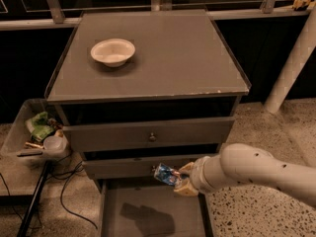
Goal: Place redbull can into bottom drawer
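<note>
Redbull can (166,174), slim blue-and-silver metal, clamped between tan fingers (186,170) of gripper (179,179). Can juts left from fingers, long axis tilted near horizontal. Hangs above open bottom drawer (182,216), a wide grey tray, close before middle drawer (123,168). White arm (247,169) reaches in low from right.
</note>
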Motion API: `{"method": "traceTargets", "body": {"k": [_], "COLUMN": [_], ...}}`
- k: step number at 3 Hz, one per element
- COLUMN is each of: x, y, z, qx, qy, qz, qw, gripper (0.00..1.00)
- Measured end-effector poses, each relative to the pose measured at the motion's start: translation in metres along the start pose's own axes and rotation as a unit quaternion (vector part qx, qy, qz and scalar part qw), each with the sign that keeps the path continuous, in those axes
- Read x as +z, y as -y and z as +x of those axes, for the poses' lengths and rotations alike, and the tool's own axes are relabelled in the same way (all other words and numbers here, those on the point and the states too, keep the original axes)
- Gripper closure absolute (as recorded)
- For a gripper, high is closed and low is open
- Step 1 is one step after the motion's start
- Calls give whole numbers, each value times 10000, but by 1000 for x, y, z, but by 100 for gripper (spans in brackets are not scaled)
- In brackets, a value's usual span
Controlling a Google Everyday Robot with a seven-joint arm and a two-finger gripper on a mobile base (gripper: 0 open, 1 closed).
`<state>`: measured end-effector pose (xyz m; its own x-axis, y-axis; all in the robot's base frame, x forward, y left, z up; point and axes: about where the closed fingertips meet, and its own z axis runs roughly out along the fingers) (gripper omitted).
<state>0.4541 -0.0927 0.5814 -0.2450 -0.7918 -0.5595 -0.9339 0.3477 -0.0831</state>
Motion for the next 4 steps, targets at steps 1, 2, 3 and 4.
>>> {"method": "traceTargets", "body": {"k": [1,2,3,4], "x": [30,57,83,105], "y": [-11,-14,-18,-14], "z": [18,38,60,84], "qx": [144,216,125,173], "qy": [132,283,300,310], "qz": [-29,125,155,169], "qw": [9998,9993,9994,9992], "gripper": [100,100,100,100]}}
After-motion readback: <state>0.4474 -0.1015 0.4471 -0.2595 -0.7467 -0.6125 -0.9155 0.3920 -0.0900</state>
